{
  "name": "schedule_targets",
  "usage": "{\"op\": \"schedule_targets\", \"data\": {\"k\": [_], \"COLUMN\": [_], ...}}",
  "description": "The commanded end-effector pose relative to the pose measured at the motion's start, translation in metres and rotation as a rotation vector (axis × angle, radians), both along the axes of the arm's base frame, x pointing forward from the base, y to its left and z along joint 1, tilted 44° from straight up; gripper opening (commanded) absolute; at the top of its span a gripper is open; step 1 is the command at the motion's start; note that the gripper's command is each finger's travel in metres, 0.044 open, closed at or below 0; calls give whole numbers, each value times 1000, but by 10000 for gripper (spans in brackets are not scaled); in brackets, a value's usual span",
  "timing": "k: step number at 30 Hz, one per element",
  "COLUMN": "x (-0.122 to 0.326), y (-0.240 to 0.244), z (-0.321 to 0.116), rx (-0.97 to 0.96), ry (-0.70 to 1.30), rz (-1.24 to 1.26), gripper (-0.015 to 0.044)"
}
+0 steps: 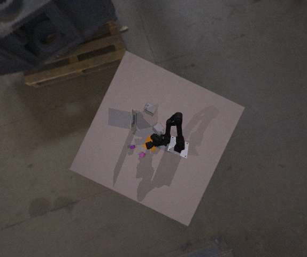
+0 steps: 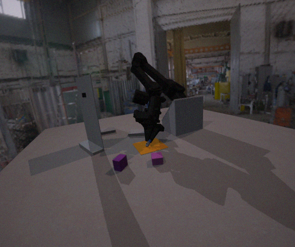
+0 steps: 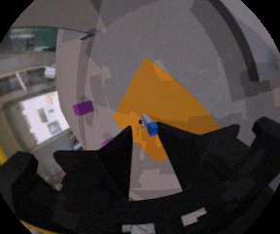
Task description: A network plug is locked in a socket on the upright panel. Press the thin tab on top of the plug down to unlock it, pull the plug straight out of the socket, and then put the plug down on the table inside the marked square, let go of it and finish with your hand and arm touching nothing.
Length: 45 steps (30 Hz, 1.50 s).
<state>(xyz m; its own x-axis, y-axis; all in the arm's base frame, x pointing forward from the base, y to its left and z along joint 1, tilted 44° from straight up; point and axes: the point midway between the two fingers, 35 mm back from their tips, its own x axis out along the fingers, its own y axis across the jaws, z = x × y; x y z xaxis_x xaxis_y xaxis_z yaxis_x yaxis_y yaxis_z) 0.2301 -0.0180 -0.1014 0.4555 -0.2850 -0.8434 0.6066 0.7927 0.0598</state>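
The upright panel stands at the left in the exterior view, its socket opening dark and without the plug. The orange marked square lies flat on the table. The plug, grey with a blue part, is at the square, slanting in the exterior view. My gripper points down over the square and is partly open. The plug is at the fingertips, nearer the right finger in the wrist view. Whether that finger touches it is unclear.
Two purple blocks lie near the square. Two low grey boxes lie beyond it, towards the panel. The arm's grey base block stands behind.
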Motion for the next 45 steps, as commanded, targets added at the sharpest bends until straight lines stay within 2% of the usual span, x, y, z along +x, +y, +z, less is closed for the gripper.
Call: {"op": "schedule_targets", "data": {"k": [1, 45], "x": [-1, -9], "y": [1, 13], "z": [2, 23], "rx": [0, 4], "ry": [0, 3], "rz": [-1, -1], "gripper": [156, 156]}}
